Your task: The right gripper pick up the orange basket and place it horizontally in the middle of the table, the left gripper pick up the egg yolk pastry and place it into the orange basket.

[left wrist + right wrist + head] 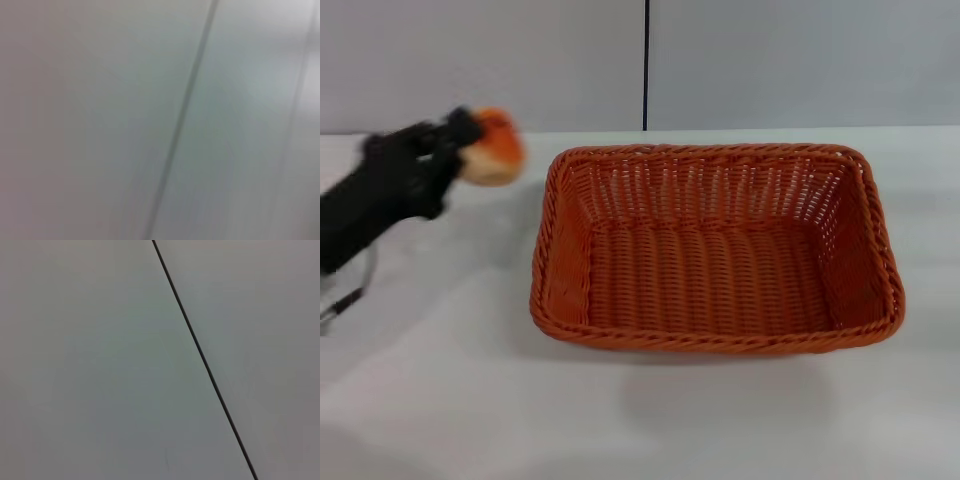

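The orange basket lies flat and lengthwise in the middle of the white table, with nothing inside it. To its left, raised above the tabletop, my left gripper is shut on the egg yolk pastry, a pale bun with an orange top, blurred by motion. The pastry hangs just outside the basket's left rim, near its far corner. My right gripper is out of view. Both wrist views show only the grey wall and its dark seam.
A grey wall with a vertical dark seam runs behind the table. A thin cable hangs under the left arm at the far left. White tabletop shows in front of the basket.
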Robot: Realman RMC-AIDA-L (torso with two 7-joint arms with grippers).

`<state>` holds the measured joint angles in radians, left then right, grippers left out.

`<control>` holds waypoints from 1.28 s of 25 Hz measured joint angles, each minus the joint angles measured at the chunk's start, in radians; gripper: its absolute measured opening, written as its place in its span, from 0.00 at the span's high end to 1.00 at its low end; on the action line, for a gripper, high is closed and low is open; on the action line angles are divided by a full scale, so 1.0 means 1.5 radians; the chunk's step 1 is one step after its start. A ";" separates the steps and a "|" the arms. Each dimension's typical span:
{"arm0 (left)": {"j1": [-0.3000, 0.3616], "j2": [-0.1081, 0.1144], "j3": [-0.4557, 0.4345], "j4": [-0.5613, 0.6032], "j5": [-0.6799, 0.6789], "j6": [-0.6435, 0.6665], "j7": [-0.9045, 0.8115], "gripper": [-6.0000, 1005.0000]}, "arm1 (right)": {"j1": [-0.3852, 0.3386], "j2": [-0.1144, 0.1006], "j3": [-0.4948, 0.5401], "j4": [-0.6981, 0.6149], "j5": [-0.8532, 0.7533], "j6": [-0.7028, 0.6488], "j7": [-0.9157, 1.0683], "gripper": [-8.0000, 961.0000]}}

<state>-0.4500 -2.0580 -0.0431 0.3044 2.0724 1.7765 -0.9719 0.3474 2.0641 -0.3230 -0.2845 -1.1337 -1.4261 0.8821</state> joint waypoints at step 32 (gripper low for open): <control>-0.008 -0.003 -0.129 -0.158 -0.015 -0.059 0.117 0.49 | 0.003 0.001 0.004 0.011 -0.001 0.007 -0.004 0.46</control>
<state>-0.4623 -2.0625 -0.2364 0.0678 2.0492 1.6886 -0.7960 0.3517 2.0662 -0.3169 -0.2684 -1.1350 -1.4157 0.8761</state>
